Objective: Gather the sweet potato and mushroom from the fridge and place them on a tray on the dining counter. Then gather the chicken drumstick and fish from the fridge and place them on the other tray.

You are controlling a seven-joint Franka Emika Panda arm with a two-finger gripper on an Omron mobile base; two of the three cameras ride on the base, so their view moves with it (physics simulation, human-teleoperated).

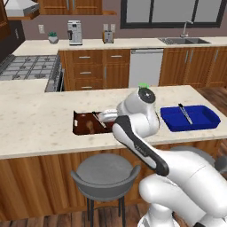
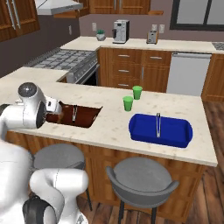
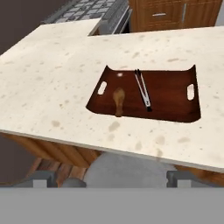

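trays: 2 (image 2: 83, 117) (image 2: 160, 131); green cups: 2 (image 2: 127, 103) (image 2: 137, 92); stools: 2 (image 2: 142, 178) (image 2: 58, 158); tongs: 2 (image 3: 143, 89) (image 2: 158, 124); drumstick: 1 (image 3: 118, 100)

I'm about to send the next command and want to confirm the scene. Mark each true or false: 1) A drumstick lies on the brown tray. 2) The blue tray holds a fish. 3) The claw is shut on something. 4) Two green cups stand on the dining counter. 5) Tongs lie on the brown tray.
1) True: the chicken drumstick lies on the brown tray.
2) False: the blue tray holds just a pair of tongs.
3) False: the claw is open and empty.
4) True: two green cups stand on the dining counter.
5) True: the second tongs lie beside the drumstick.
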